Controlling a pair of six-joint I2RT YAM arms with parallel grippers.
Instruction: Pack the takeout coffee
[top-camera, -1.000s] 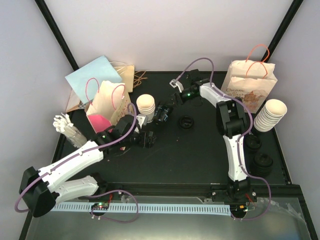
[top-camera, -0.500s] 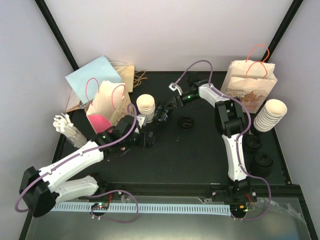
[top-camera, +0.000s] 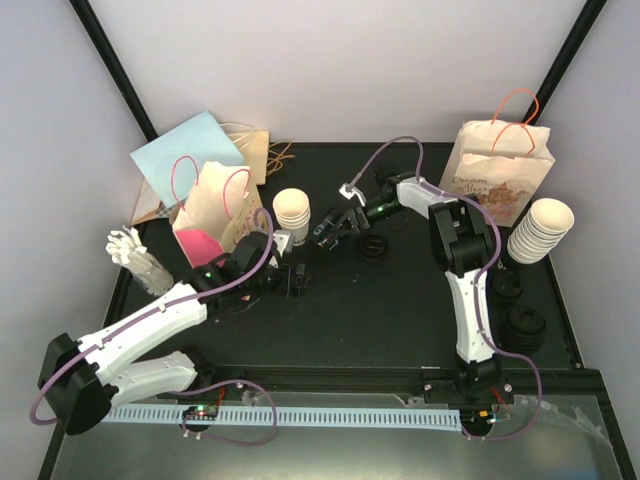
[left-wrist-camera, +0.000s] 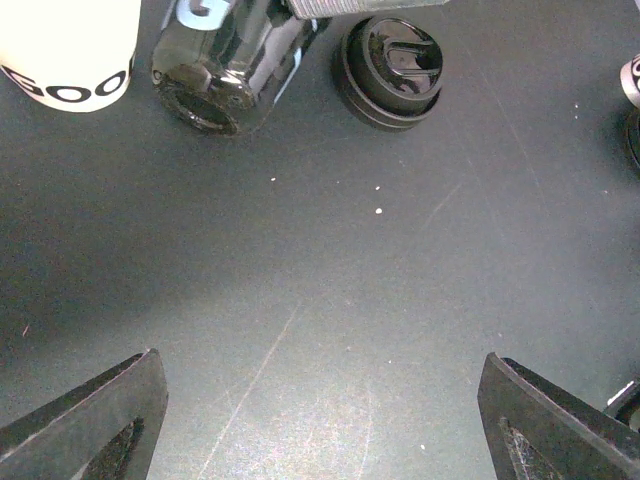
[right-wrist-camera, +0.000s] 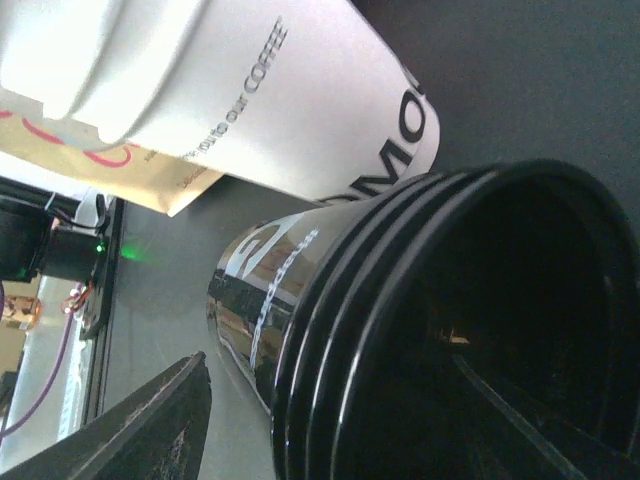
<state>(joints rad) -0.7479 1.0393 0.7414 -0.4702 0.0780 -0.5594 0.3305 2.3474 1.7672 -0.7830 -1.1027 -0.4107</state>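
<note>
A glossy black takeout cup (top-camera: 322, 228) lies on its side on the black table, beside an upright stack of white paper cups (top-camera: 292, 212). My right gripper (top-camera: 333, 230) is at the black cup's mouth. In the right wrist view the cup's rim (right-wrist-camera: 430, 330) fills the frame. One finger (right-wrist-camera: 150, 430) stands outside the wall with a gap to it, and the other finger is hidden. A black lid (top-camera: 372, 245) lies just right of the cup. My left gripper (top-camera: 297, 279) hovers open over bare table (left-wrist-camera: 320, 330), with the black cup (left-wrist-camera: 225, 60), the white cup (left-wrist-camera: 70, 50) and the lid (left-wrist-camera: 390, 65) ahead of it.
A paper bag with pink handles (top-camera: 215, 205) stands at the left and a printed bag (top-camera: 497, 170) at the back right. A tilted stack of white cups (top-camera: 540, 230) and two black lids (top-camera: 505, 285) (top-camera: 525, 328) sit along the right edge. White cutlery (top-camera: 135, 255) lies far left.
My right gripper has moved left and nearer, onto the mouth of the lying black cup, and its jaws have narrowed. The left arm has not moved.
</note>
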